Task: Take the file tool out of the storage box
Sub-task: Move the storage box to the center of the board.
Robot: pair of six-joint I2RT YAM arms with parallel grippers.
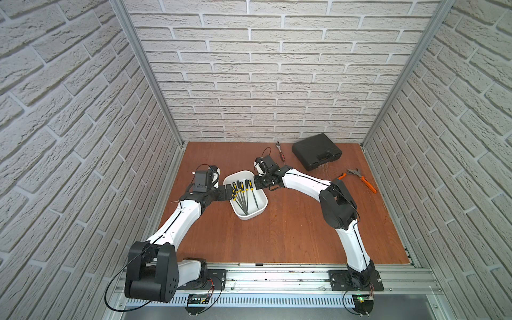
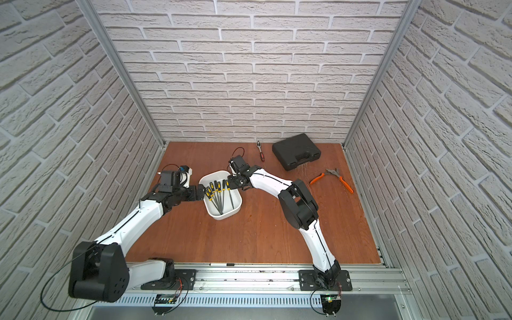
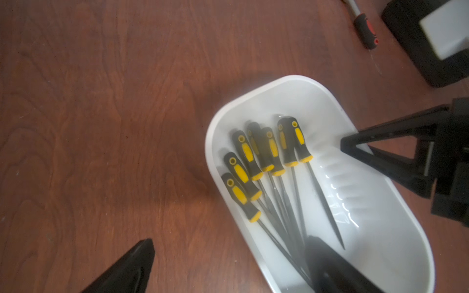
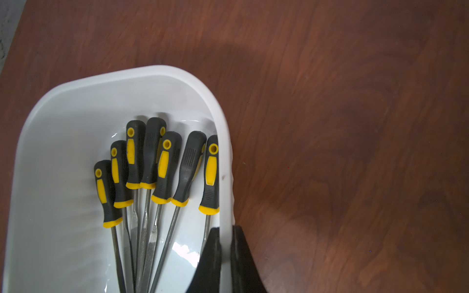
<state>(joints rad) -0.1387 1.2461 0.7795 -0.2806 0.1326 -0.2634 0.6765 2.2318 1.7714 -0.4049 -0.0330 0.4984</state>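
White storage box (image 1: 249, 216) holds 7 blk/yellow-handled files (image 4: 162, 172), fanned, tips converging.

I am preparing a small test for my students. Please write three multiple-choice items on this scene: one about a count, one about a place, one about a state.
1. How many files lie in the tub? A three; B seven; C ten.
2. Where are the pliers? A on the table; B in the tub; C on a shelf.
3. The right end effector is: A wide open; B holding a file; C shut on the tub's wall.
Key: 1 B, seven yellow-black handles show. 2 A, they lie on bare wood. 3 C, it pinches the wall from both sides.
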